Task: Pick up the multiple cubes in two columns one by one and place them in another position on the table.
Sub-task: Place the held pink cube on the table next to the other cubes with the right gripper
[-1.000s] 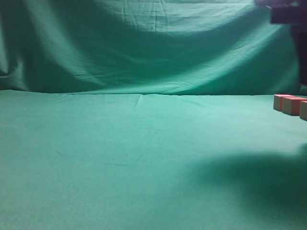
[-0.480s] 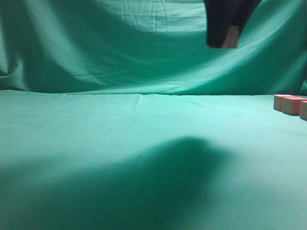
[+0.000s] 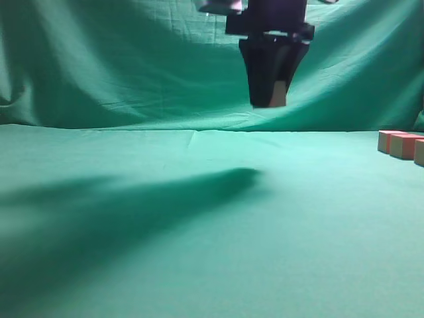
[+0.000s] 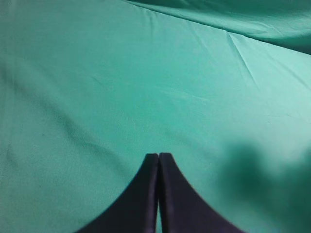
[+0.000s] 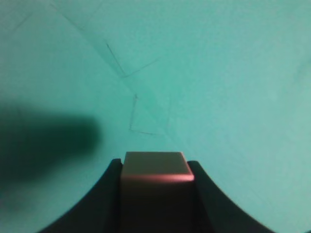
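My right gripper (image 3: pixel 270 103) hangs above the middle of the green table (image 3: pixel 165 232), shut on one cube (image 3: pixel 278 95). In the right wrist view the cube (image 5: pixel 154 170) sits squarely between the black fingers (image 5: pixel 154 167), tan top and pinkish edge showing, over bare cloth. Three more cubes (image 3: pixel 399 144) stand in a row at the table's far right edge, partly cut off by the frame. My left gripper (image 4: pixel 159 156) is shut and empty, its fingertips pressed together above bare table cloth. It does not show in the exterior view.
A wrinkled green cloth backdrop (image 3: pixel 132 66) hangs behind the table. The arm's dark shadow (image 3: pixel 132 205) lies across the left and middle of the table.
My right gripper has moved left and down from the top right corner toward the table's middle, carrying the cube. Its shadow has slid left. The cubes at the right have not moved.
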`<act>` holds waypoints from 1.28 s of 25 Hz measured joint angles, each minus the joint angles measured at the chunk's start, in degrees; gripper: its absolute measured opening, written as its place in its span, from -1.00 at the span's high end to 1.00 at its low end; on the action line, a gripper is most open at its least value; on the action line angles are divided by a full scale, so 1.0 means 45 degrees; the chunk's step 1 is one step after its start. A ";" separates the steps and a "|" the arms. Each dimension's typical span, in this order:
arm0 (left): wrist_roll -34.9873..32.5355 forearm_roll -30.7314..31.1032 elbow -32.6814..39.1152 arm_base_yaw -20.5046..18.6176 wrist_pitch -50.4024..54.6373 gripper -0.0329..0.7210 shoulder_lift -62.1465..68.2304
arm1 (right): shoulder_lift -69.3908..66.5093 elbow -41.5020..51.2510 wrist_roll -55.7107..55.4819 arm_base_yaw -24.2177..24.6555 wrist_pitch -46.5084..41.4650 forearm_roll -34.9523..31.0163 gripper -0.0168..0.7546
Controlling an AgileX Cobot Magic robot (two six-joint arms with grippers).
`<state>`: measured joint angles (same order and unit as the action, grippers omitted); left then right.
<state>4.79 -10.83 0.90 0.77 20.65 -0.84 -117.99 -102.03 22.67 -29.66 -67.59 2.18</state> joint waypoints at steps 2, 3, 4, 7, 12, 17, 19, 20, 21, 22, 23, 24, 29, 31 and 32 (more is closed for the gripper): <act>0.0000 0.0000 0.0000 0.0000 0.0000 0.91 0.0000 | -0.0415 -0.0194 0.0029 0.0000 -0.0034 -0.0108 0.27; 0.0000 0.0000 0.0000 0.0000 0.0000 0.91 0.0000 | -0.0579 -0.0274 0.0029 0.0000 -0.0065 -0.0196 0.27; 0.0000 0.0000 0.0000 0.0000 0.0000 0.91 0.0000 | -0.0703 -0.0305 0.0029 0.0000 -0.0065 -0.0250 0.27; 0.0000 0.0000 0.0000 0.0000 0.0000 0.91 0.0000 | -0.0994 -0.0335 0.0029 0.0000 -0.0065 -0.0327 0.27; 0.0000 0.0000 0.0000 0.0000 0.0000 0.91 0.0000 | -0.1367 -0.0365 0.0029 0.0000 0.0202 -0.0376 0.27; 0.0000 0.0000 0.0000 0.0000 0.0000 0.91 0.0000 | -0.1673 -0.0365 -0.0407 0.0000 0.0659 -0.0376 0.27; 0.0000 0.0000 0.0000 0.0000 0.0000 0.91 0.0000 | -0.1762 -0.0365 -0.0539 0.0000 0.0723 -0.0376 0.27; 0.0000 0.0000 0.0000 0.0000 0.0000 0.91 0.0000 | -0.1820 -0.0365 -0.0615 0.0000 0.0749 -0.0376 0.27; 0.0000 0.0000 0.0000 0.0000 0.0000 0.91 0.0000 | -0.1904 -0.0365 -0.0693 0.0000 0.0749 -0.0376 0.27; 0.0000 0.0000 0.0000 0.0000 0.0000 0.91 0.0000 | -0.1929 -0.0365 -0.0758 0.0000 0.0804 -0.0376 0.27; 0.0000 0.0000 0.0000 0.0000 0.0000 0.91 0.0000 | -0.1997 -0.0365 -0.0864 0.0000 0.0855 -0.0347 0.27; 0.0000 0.0000 0.0000 0.0000 0.0000 0.91 0.0000 | -0.2042 -0.0365 -0.0956 0.0000 0.0884 -0.0347 0.27; 0.0000 0.0000 0.0000 0.0000 0.0000 0.91 0.0000 | -0.2120 -0.0365 -0.1412 0.0000 0.1032 -0.0321 0.27; 0.0000 0.0000 0.0000 0.0000 0.0000 0.91 0.0000 | -0.2120 -0.0365 -0.1505 0.0000 0.1087 -0.0321 0.27; 0.0000 0.0000 0.0000 0.0000 0.0000 0.91 0.0000 | -0.2120 -0.0365 -0.1612 0.0000 0.1087 -0.0321 0.27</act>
<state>4.79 -10.83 0.90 0.77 20.65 -0.84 -127.53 -103.68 15.41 -29.66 -62.70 0.73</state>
